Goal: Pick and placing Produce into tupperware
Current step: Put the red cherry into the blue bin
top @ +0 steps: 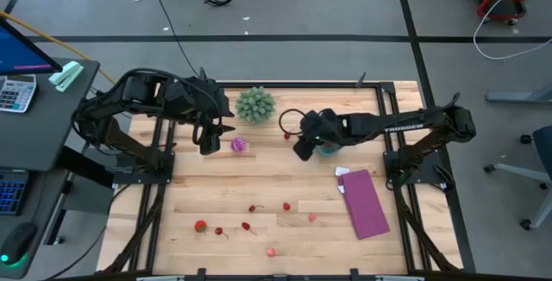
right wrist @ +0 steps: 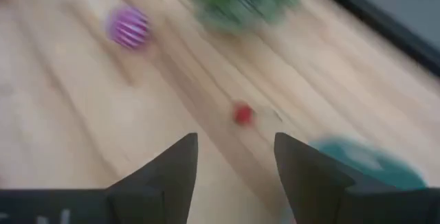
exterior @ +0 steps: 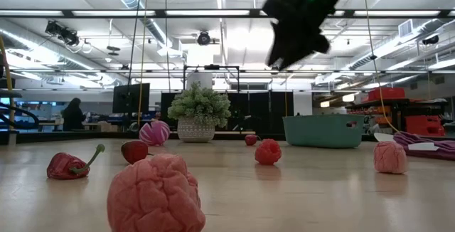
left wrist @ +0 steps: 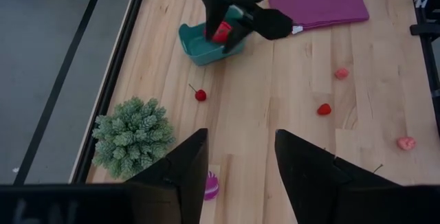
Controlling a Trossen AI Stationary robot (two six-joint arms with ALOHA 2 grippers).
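Note:
The teal tupperware stands on the table right of centre, half hidden under my right gripper. It also shows in the low view. My right gripper is open and empty, well above the table. A red thing shows at the tub beneath it; whether it lies inside, I cannot tell. The purple-pink striped ball lies just right of my left gripper, which is open and empty above the table. A small red cherry lies between ball and tub.
A spiky green potted plant stands at the far middle. A flat purple sheet lies at the right. Several small red and pink pieces lie across the near half of the table, among them a red one and a pink one.

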